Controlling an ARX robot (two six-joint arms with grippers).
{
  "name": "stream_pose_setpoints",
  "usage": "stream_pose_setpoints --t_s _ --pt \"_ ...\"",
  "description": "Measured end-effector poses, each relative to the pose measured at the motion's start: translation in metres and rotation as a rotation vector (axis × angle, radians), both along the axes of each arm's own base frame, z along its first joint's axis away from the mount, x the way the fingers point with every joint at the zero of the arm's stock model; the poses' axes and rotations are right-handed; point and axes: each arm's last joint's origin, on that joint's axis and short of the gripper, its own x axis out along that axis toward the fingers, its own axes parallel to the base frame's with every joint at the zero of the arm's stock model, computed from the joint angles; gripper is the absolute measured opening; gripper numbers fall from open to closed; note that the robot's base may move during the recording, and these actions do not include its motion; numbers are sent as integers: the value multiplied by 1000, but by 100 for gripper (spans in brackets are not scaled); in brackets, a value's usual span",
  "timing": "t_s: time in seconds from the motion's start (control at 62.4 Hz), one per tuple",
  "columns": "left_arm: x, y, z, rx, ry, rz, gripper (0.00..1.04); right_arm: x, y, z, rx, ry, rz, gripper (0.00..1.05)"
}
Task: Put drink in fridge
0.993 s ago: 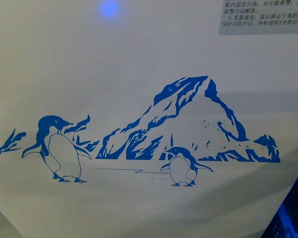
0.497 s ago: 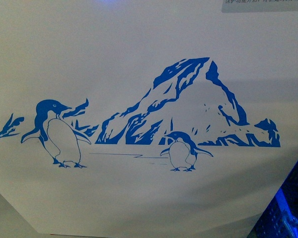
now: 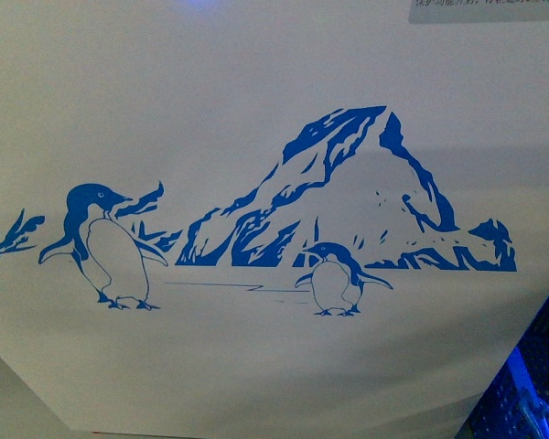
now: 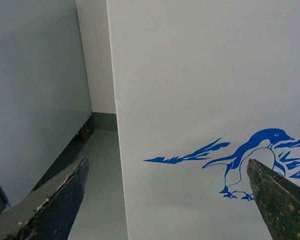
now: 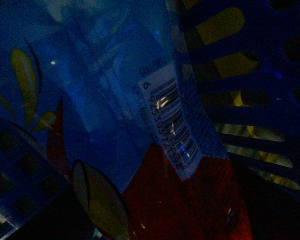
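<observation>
**Operator:** What is the state of the left gripper [image 4: 167,161]?

**Technician:** It is spread wide. Its two dark, worn fingers [image 4: 60,205] stand far apart, with nothing between them. It holds nothing.

**Operator:** What lies beyond it?

**Technician:** The white decal face of the fridge [image 4: 200,75], close to its vertical corner edge. A blue penguin [image 4: 252,160] shows just beside one fingertip. Past the corner there is grey floor [image 4: 102,190] and a pale cabinet [image 4: 35,90], which stands apart from the fridge.

**Operator:** What is the state of the right gripper?

**Technician:** I cannot tell. Its fingers show in no view, and the right wrist view is dim and blue-tinted.

**Operator:** Where is the drink [image 5: 105,110]?

**Technician:** It is directly in front of the right wrist camera, very close. Its label fills most of that view, with a white barcode [image 5: 172,125] strip, a red area and yellow shapes. I cannot tell whether the gripper touches it.

**Operator:** What surrounds it?

**Technician:** The slotted wall of a blue basket [image 5: 240,120], just beside the bottle.

**Operator:** What does the front view show?

**Technician:** The fridge wall fills it. A mountain [image 3: 348,201] stands between two penguins, and a printed notice [image 3: 485,9] sits at the top edge. The basket shows at the lower right corner, beside the fridge.
</observation>
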Motion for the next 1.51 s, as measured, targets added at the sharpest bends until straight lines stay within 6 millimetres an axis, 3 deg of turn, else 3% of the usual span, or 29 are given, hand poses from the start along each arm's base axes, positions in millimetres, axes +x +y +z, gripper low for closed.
stream_pose_setpoints --t_s 0.224,0.513,0.721,0.881,1.073,1.169,1.218,1.346,1.506 --pt "0 0 0 0 0 0 97 -1 1 -1 25 12 20 55" --pt "0 0 0 0 0 0 97 -4 10 6 69 -7 53 47" --pt "0 0 0 0 0 0 97 -12 31 21 158 -33 112 45" --pt "0 0 0 0 0 0 97 -19 55 47 226 -60 186 45" --pt "0 0 0 0 0 0 97 -22 69 117 252 -164 278 45" --pt "0 0 0 0 0 0 97 -27 67 182 213 -280 339 44" --pt "0 0 0 0 0 0 97 -35 68 219 196 -337 385 44" --pt "0 0 0 0 0 0 97 -69 75 291 206 -435 498 44" --pt "0 0 0 0 0 0 97 -96 85 344 216 -526 595 44"
